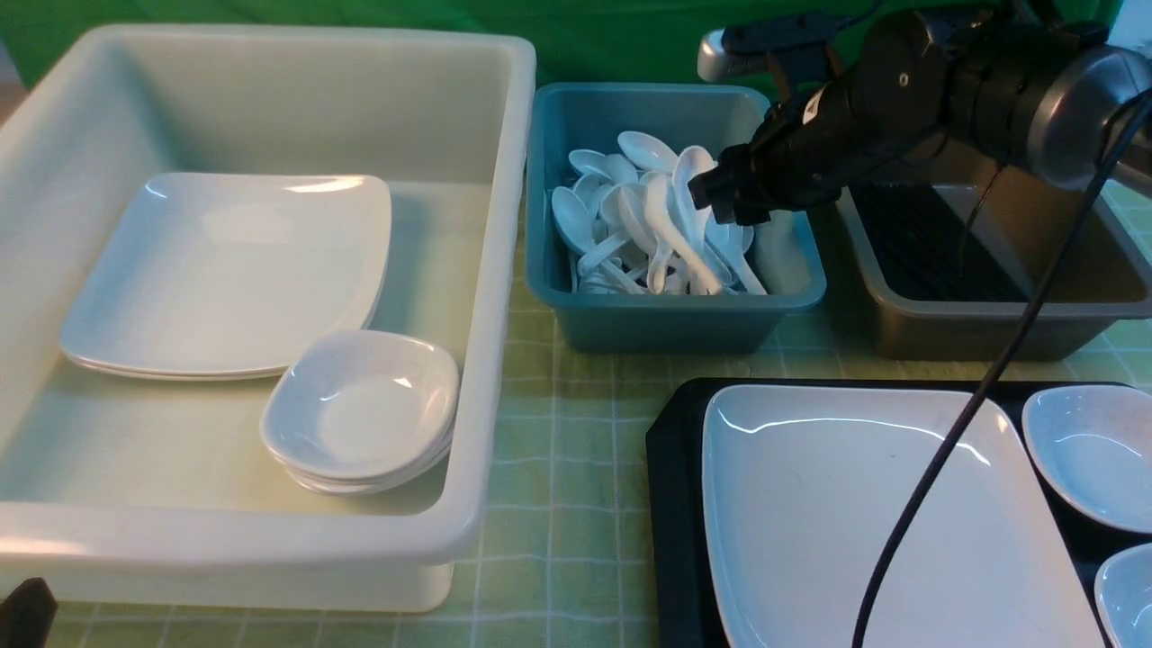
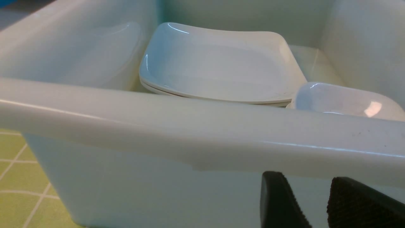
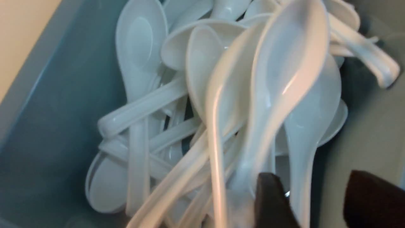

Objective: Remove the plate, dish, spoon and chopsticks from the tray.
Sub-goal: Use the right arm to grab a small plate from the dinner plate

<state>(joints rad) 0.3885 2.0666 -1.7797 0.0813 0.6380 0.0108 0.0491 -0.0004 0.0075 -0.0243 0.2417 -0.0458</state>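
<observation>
A: What's at the far left?
B: A big white tub [image 1: 486,270] on the green-checked bench [image 1: 558,468]. Inside lie a stack of large plates [image 1: 225,270] and, nearer the robot, a stack of deep dishes [image 1: 360,405] just beside it.
A: And the left hand?
B: The left hand [image 2: 307,182] sits low outside the tub's near wall, its fingers [image 2: 275,202] apart with nothing between them.
A: Next along?
B: A teal bin [image 1: 666,324] just beside the tub, holding a heap of white spoons [image 1: 621,225]. The right hand [image 1: 720,193] hangs over that heap, fingers [image 3: 272,199] set wide. The spoon [image 3: 284,72] is right at them, blurred, over the heap inside the teal bin. I can't tell whether a finger touches it.
A: The rest of the task's things?
B: The black tray [image 1: 675,504] is at the near right of the bench. The plate [image 1: 810,522] lies flat on it, with two small dishes [image 1: 1093,450] on the tray just to its right. A black cable [image 1: 972,405] crosses in front of the plate. Behind the tray stands a grey-brown bin [image 1: 990,333] with thin dark sticks [image 1: 927,243] in it.
</observation>
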